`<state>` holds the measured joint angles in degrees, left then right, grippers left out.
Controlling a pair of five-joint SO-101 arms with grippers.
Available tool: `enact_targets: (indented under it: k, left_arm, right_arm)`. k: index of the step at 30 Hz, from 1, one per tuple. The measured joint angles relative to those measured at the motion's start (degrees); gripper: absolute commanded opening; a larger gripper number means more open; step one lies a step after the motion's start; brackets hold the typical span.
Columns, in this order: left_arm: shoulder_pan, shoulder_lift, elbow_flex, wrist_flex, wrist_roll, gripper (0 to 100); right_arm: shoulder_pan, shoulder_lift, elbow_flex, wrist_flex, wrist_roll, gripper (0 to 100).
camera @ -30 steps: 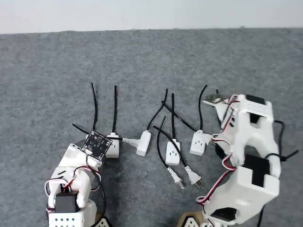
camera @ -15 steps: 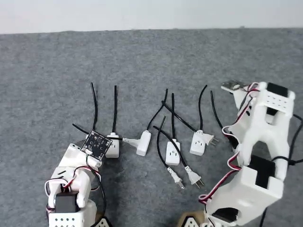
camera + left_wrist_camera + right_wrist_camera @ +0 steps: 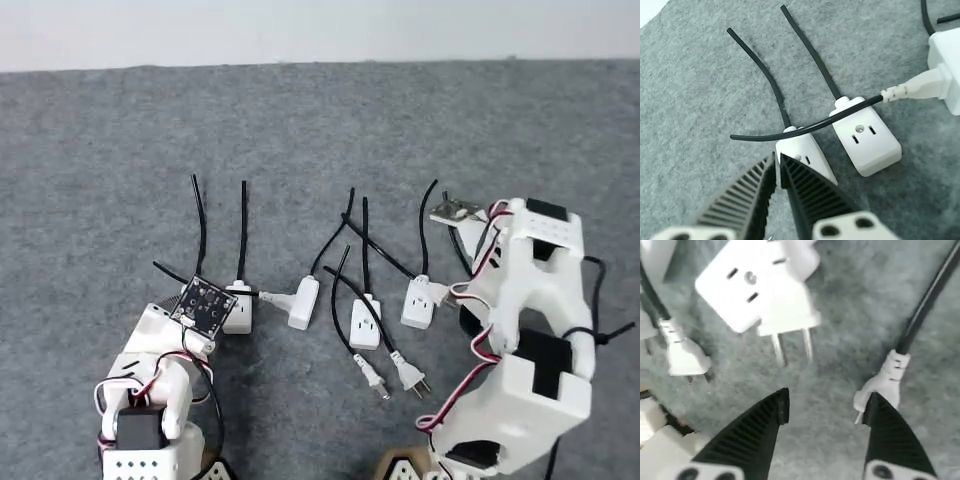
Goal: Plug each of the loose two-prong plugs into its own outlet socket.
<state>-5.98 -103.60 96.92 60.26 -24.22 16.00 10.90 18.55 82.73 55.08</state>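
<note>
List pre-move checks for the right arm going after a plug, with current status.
1. Right pincer open: ok, fingers wide apart.
2. White plug between its fingers: not ok, it lies ahead of the tips with its prongs toward them.
3. Approach free of other parts: not ok, a second plug sits right by one finger.
4. Near outlet slots uncovered: ok.
5. Left pincer out of the way: ok, shut and empty over the far outlet.
6. Which socket the white plug should go to: cannot tell.
</note>
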Motion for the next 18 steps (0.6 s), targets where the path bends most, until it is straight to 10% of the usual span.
enact_targets:
  k: [18]
  left_arm:
    - [0.0,0.0,0.0,0.0,0.0,1]
  right_arm:
    - [5.5,-0.1,-3.8,-1.6,2.8,25.6]
